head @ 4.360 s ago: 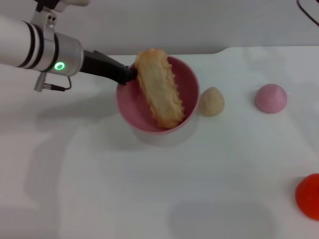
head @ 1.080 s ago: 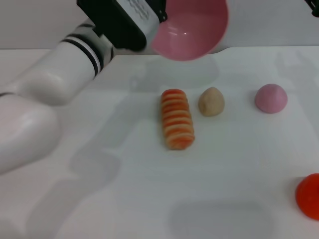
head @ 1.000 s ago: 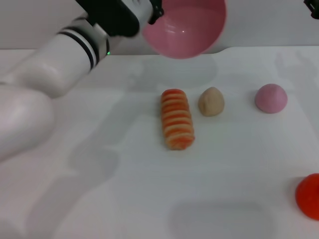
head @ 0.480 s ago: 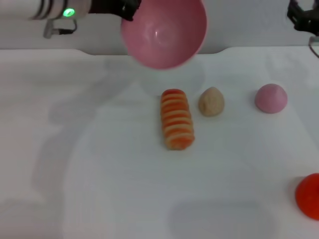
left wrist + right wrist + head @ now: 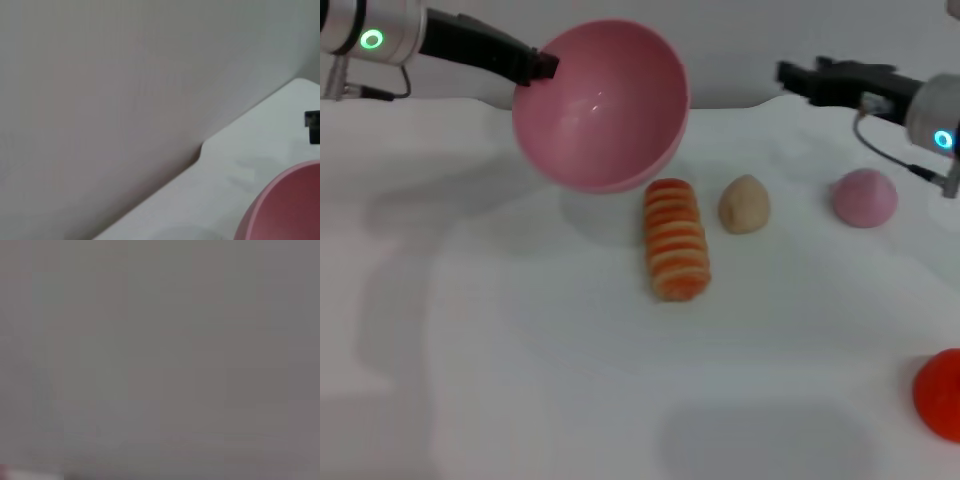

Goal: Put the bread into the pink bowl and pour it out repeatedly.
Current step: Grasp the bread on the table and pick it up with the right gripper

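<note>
Currently at 10 o'clock on the white tabletop (image 5: 520, 400): left gripper (image 5: 542, 66), pinched on the rim of the round glossy pink plastic bowl (image 5: 600, 105). Bowl held clear of the surface, tilted, opening facing the head camera, empty. Left forearm extended nearly level from the 9 o'clock edge, fingers pointing toward 3 o'clock.

At centre: elongated ridged orange-and-cream striped toy bread (image 5: 675, 238), lying flat, striped side up, long axis running 12 to 6 o'clock, outside the bowl and just below its lower rim. At 3 o'clock of the bread, just beside it but apart: small beige egg-shaped lump (image 5: 744, 204). Farther toward 3 o'clock: small pink dome (image 5: 865, 196). At 5 o'clock, cut by the edge: red-orange round object (image 5: 938, 394).

At 2 o'clock: right gripper (image 5: 790, 74), raised above the surface, pointing toward 9 o'clock, holding nothing; fingers part open.

Step in hand, judged: keep bowl raised and lower right gripper toward the bread. Recommended procedure:
- Hold bowl clear of the bread while lowering right gripper.
- Bring right gripper to the bread, clear of the beige lump.
- Maintain rim grip throughout.
</note>
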